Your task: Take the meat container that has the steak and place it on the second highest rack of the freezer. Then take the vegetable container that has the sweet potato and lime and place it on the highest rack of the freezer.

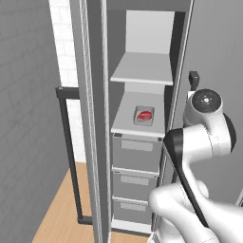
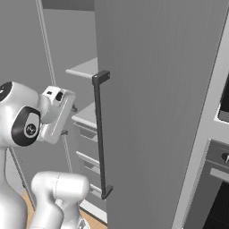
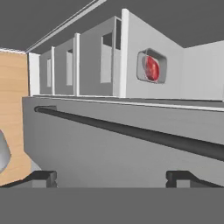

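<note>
The freezer (image 1: pixel 142 28) stands open. On the second highest rack (image 1: pixel 123 124) rests the meat container (image 1: pixel 151 121), a small grey tray holding the red steak (image 1: pixel 144 114). Above it, the highest rack (image 1: pixel 142 71) is bare. The hand view, rolled sideways, shows the meat container (image 3: pixel 141 65) and steak (image 3: pixel 152 68) past the door's edge. My gripper (image 2: pixel 69 120) is drawn back from the shelves, beside the freezer door, open with nothing between its fingertips (image 3: pixel 43 177). The vegetable container, sweet potato and lime are out of view.
Three grey drawers (image 1: pixel 135 152) sit under the shelves. The closed right door (image 2: pixel 156 89) with its long black handle (image 2: pixel 100 134) stands close to my hand. An open door with a black handle (image 1: pixel 69 152) stands on the left. An oven column (image 2: pixel 219 161) lies to the right.
</note>
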